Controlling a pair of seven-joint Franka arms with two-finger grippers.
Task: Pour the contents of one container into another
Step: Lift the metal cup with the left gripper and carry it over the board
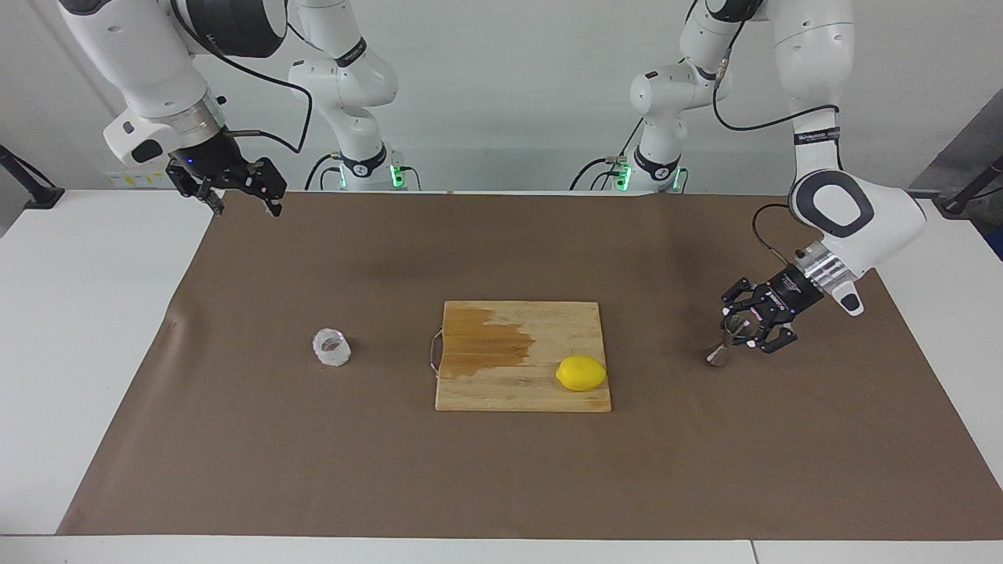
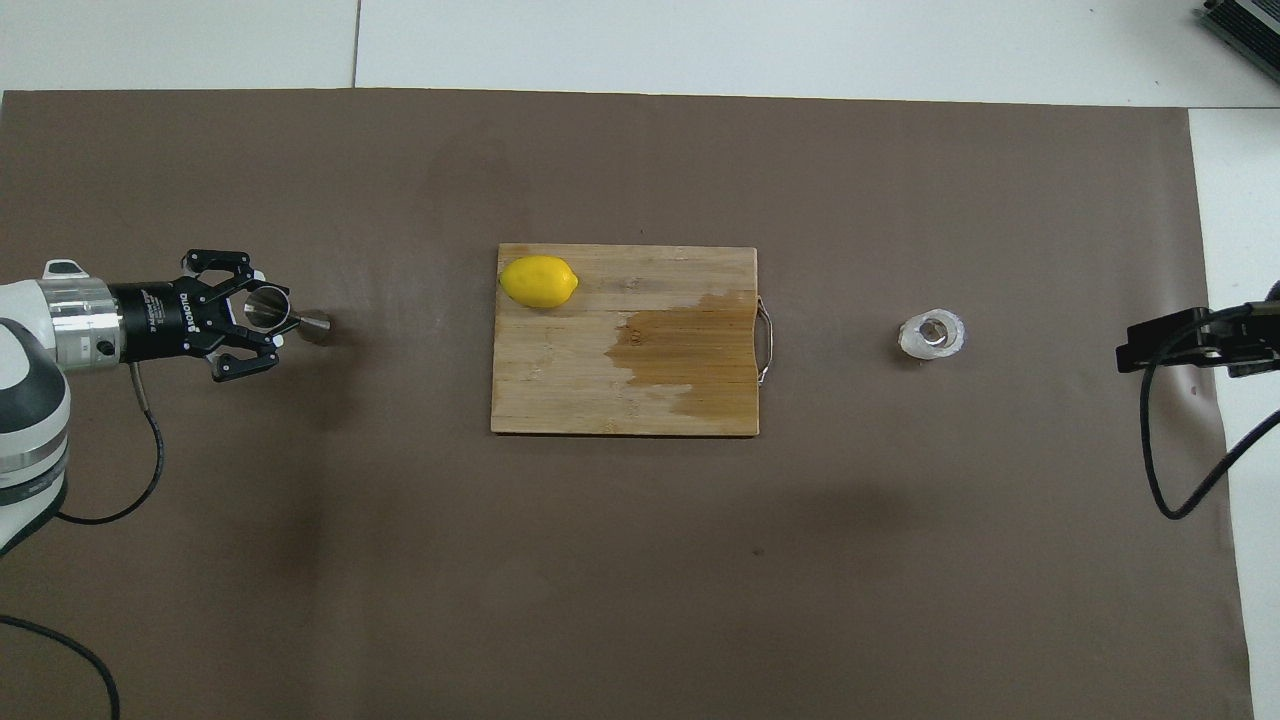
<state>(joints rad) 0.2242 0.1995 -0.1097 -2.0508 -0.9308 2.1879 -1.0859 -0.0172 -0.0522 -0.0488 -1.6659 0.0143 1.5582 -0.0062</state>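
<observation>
The small steel jigger (image 1: 722, 345) is on the brown mat toward the left arm's end of the table; it also shows in the overhead view (image 2: 290, 316). My left gripper (image 1: 746, 327) reaches in low from the side and is shut on the jigger's upper cone, which shows between its fingers in the overhead view (image 2: 262, 310). The clear cut-glass cup (image 1: 331, 348) stands alone on the mat toward the right arm's end, also in the overhead view (image 2: 932, 335). My right gripper (image 1: 244, 205) waits raised and open over the mat's edge near its base.
A wooden cutting board (image 1: 517, 392) with a wet dark patch lies mid-table between cup and jigger. A yellow lemon (image 1: 581, 373) rests on its corner nearest the jigger. The brown mat (image 1: 501, 486) covers most of the white table.
</observation>
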